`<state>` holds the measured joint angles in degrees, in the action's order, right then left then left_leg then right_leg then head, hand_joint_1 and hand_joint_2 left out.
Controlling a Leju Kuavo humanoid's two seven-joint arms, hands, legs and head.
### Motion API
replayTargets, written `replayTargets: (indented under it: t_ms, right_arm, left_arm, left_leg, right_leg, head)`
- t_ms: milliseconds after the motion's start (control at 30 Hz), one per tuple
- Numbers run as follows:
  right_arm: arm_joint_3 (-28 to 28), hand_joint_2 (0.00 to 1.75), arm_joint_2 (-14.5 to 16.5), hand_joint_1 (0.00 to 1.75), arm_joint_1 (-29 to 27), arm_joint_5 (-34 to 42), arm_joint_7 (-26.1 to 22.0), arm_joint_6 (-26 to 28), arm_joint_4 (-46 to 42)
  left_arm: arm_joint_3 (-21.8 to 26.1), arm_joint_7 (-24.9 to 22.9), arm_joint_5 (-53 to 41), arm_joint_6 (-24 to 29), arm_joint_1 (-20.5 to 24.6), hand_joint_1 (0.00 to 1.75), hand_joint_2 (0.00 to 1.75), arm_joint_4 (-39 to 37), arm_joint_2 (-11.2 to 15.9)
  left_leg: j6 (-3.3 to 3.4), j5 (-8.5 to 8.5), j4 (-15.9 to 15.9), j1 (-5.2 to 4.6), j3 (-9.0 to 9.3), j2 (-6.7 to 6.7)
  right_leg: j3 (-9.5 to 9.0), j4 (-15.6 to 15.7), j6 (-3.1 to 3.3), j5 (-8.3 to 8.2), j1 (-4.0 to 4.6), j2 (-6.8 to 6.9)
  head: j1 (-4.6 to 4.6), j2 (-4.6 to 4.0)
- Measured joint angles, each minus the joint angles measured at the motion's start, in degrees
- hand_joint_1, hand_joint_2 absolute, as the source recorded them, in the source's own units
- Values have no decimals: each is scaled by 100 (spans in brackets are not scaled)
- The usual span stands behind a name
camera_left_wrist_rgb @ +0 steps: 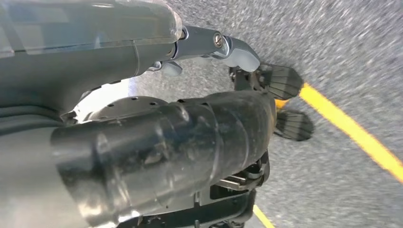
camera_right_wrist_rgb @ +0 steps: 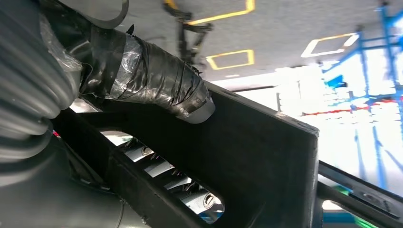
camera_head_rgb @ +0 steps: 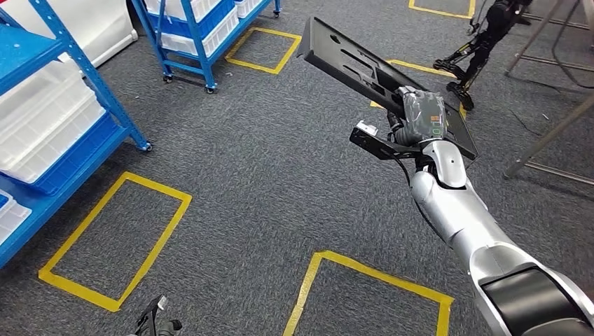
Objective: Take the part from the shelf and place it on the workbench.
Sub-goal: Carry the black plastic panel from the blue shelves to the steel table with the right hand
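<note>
At the far left of the head view, a blue shelf unit [camera_head_rgb: 66,105] stands on grey carpet, its tiers holding white plastic bins [camera_head_rgb: 42,133]; what the bins contain cannot be seen. A second blue rack on castors [camera_head_rgb: 199,31] stands further back, also carrying white bins. Yellow tape rectangles [camera_head_rgb: 115,238] mark bays on the carpet in front of the shelves. Low in the picture, near the bottom edge, the tip of the left hand [camera_head_rgb: 155,318] hangs down by the floor; in the left wrist view its dark fingers [camera_left_wrist_rgb: 283,80] lie loosely apart over the carpet and a yellow line, gripping nothing. Moving right, the part [camera_head_rgb: 350,66], a long flat black panel with slots cut through it, is held up in the air, well clear of the shelves. Its long axis runs diagonally, from its upper end near the middle of the picture down and right to where the right hand [camera_head_rgb: 420,115] clamps it. That hand grasps the panel near its lower end, so most of its length juts away from the fingers toward the upper left. In the right wrist view the tape-wrapped thumb [camera_right_wrist_rgb: 161,83] presses across the panel's face while other fingers show through its slots from behind. No workbench can be made out; slanted metal legs [camera_head_rgb: 546,136] stand at the far right. The right arm alone seems placed to set the part down.
</note>
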<state>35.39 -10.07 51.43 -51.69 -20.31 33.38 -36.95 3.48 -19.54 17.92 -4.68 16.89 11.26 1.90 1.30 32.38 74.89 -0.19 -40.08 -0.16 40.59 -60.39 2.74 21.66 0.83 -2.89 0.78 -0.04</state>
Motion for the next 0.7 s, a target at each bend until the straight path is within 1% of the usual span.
replayTargets:
  t_ms: [33, 67, 100, 133, 167, 200, 233, 267, 300, 333, 367, 400, 433, 467, 500, 533, 567, 600, 633, 667, 700]
  right_arm:
    - [-10, 175, -11, 175, 0, -3, 0, 0, 14]
    - [-18, 175, -21, 175, 2, -12, 1, 1, 24]
    - [-25, 175, -31, 175, 3, -27, 4, 2, 29]
    - [-32, 175, -47, 175, 5, -48, 8, 3, 36]
    - [-40, 175, -66, 175, 9, -68, 15, 5, 43]
    - [-51, 175, -94, 175, 8, -86, 22, 5, 51]
    - [-60, 175, -127, 175, 11, -99, 28, 5, 61]
    - [-68, 175, -165, 175, 19, -111, 32, 5, 68]
    - [-75, 175, -198, 175, 32, -123, 34, 5, 73]
    - [-84, 175, -223, 175, 48, -136, 39, 5, 79]
    - [-93, 175, -241, 175, 60, -151, 44, 7, 83]
    - [-101, 175, -248, 175, 62, -162, 50, 8, 89]
    - [-107, 175, -256, 175, 55, -171, 57, 8, 96]
    - [-110, 175, -266, 175, 44, -179, 62, 9, 103]
    - [-113, 175, -275, 175, 33, -184, 75, 9, 109]
    - [-117, 175, -288, 175, 24, -191, 90, 10, 111]
    - [-124, 175, -302, 175, 21, -200, 106, 11, 111]
    - [-134, 175, -314, 175, 17, -207, 120, 13, 106]
    - [-148, 175, -328, 175, 14, -211, 127, 15, 102]
    - [-161, 175, -352, 175, 13, -215, 131, 16, 98]
    - [-175, 175, -386, 175, 8, -221, 133, 17, 96]
  left_arm:
    - [0, 0, 0, 0, 12, 0, 0, 1, 1]
    - [0, 0, 0, 0, 30, 0, 0, 2, 9]
    - [0, 1, 1, -1, 53, 0, 0, 3, 20]
    - [0, 2, 1, -3, 74, 0, 0, 4, 32]
    - [0, 3, 2, -7, 90, 0, 0, 4, 43]
    - [-1, 3, 2, -12, 100, 0, 0, 4, 40]
    - [-2, 3, 2, -20, 109, 0, 0, 4, 32]
    - [-3, 1, 3, -27, 116, 0, 0, 4, 23]
    - [-4, 0, 3, -33, 116, 0, 0, 4, 15]
    - [-4, 0, 4, -38, 113, 0, 0, 4, 13]
    - [-4, 1, 5, -40, 106, 0, 0, 4, 13]
    - [-4, 4, 5, -41, 98, 0, 0, 4, 13]
    - [-4, 10, 6, -41, 95, 0, 0, 4, 13]
    - [-4, 27, 7, -40, 96, 0, 0, 4, 13]
    - [-4, 57, 6, -38, 98, 0, 0, 4, 13]
    - [-4, 91, 3, -33, 102, 0, 0, 4, 16]
    - [-4, 123, -5, -24, 106, 0, 0, 7, 33]
    - [-4, 145, -18, -16, 111, 0, 0, 9, 47]
    - [-4, 153, -33, -9, 116, 0, 0, 11, 61]
    - [-5, 155, -48, -6, 120, 0, 0, 13, 71]
    - [-8, 154, -60, -7, 125, 0, 0, 13, 62]
  left_leg:
    - [93, -143, -334, -71, 280, -94]
    - [187, -203, -771, -129, 603, -216]
    - [236, -206, -1175, -166, 882, -316]
    - [268, -186, -1475, -191, 1063, -394]
    - [278, -170, -1643, -194, 1140, -399]
    - [269, -235, -1725, -190, 1131, -352]
    - [280, -343, -1805, -178, 1112, -288]
    - [291, -453, -1904, -159, 1093, -213]
    - [291, -570, -1991, -139, 1049, -129]
    - [283, -664, -2043, -122, 997, -48]
    - [272, -731, -2061, -115, 924, 23]
    - [248, -788, -2054, -103, 846, 107]
    - [219, -836, -2038, -85, 759, 192]
    - [184, -880, -2014, -63, 663, 276]
    - [143, -918, -1976, -35, 558, 357]
    - [98, -948, -1920, -8, 451, 428]
    - [47, -967, -1848, 13, 352, 488]
    - [-5, -977, -1767, 32, 273, 547]
    - [-58, -989, -1697, 42, 223, 600]
    - [-108, -1004, -1653, 60, 197, 656]
    - [-154, -1027, -1629, 85, 191, 718]
  right_leg:
    - [74, -1, 2, -75, 6, -75]
    - [139, -1, -5, -146, 13, -144]
    - [186, 10, -17, -224, 11, -205]
    - [213, 38, -36, -305, -2, -262]
    - [227, 85, -65, -391, -16, -324]
    - [228, 163, -97, -494, -29, -389]
    - [243, 225, -126, -529, -25, -383]
    - [278, 212, -157, -442, -13, -303]
    - [332, 86, -190, -235, -5, -171]
    - [406, -176, -224, 80, -18, 2]
    - [477, -535, -271, 390, -56, 126]
    - [534, -918, -324, 583, -110, 196]
    - [554, -1241, -384, 619, -175, 237]
    - [516, -1438, -451, 507, -242, 264]
    - [402, -1472, -527, 309, -312, 300]
    - [196, -1326, -607, 151, -376, 372]
    - [-106, -1009, -688, 166, -406, 491]
    - [-415, -612, -708, 318, -399, 590]
    - [-650, -283, -676, 518, -373, 669]
    - [-786, -59, -609, 690, -319, 688]
    - [-803, 29, -503, 743, -284, 641]
  head:
    - [0, 0]
    - [1, 0]
    - [3, 0]
    - [4, 0]
    - [4, 0]
    - [4, 0]
    - [4, 0]
    - [8, 0]
    - [10, 0]
    - [13, 0]
    - [15, 0]
    - [13, 0]
    - [14, 0]
    - [13, 0]
    - [13, 0]
    - [13, 0]
    - [16, 0]
    - [11, 0]
    - [9, 0]
    - [7, 0]
    - [2, 0]
